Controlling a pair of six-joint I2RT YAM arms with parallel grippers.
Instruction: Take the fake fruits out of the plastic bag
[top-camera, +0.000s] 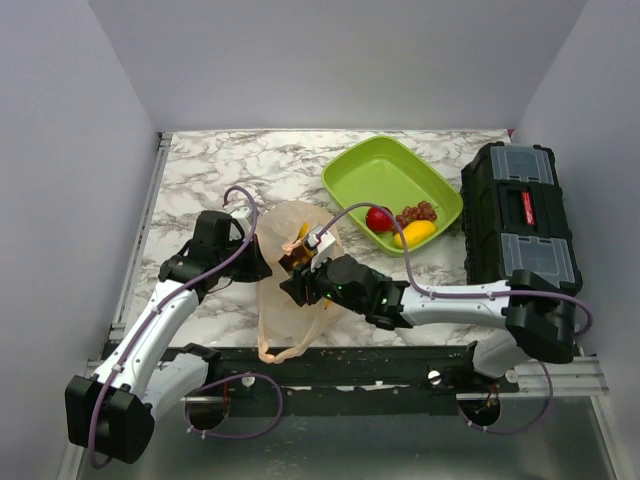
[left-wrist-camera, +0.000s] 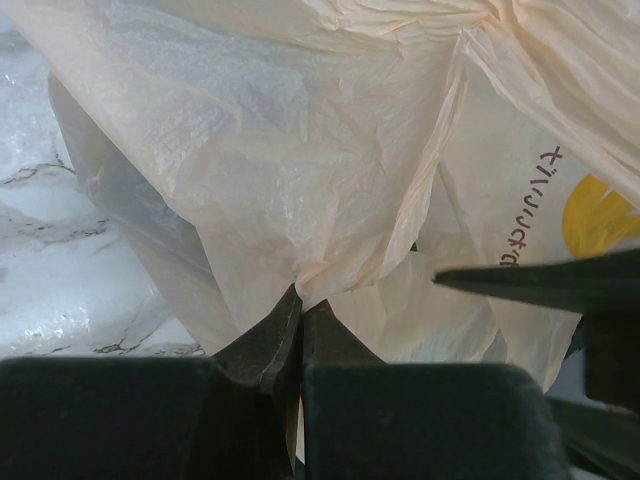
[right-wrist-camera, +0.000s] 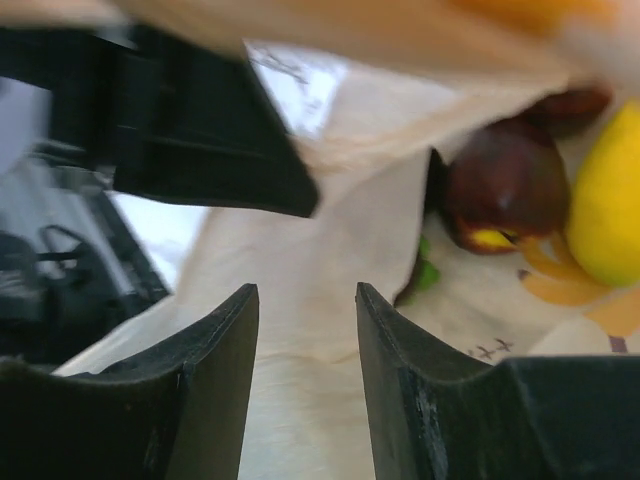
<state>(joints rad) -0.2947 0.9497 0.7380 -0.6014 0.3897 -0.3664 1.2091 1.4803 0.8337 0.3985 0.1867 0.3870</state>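
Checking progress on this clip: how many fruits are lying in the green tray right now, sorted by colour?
Red apple: 1
Dark red grape bunch: 1
Yellow-orange fruit: 1
Total in the green tray: 3
More fruit remains inside the plastic bag, but it is too hidden to count.

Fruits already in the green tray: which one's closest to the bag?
The red apple, leftmost of the three, on the side facing the plastic bag. The grapes and the yellow fruit lie further right, toward the black toolbox.

Left hand (left-wrist-camera: 300, 305) pinched closed, right hand (right-wrist-camera: 306, 300) jaws standing apart
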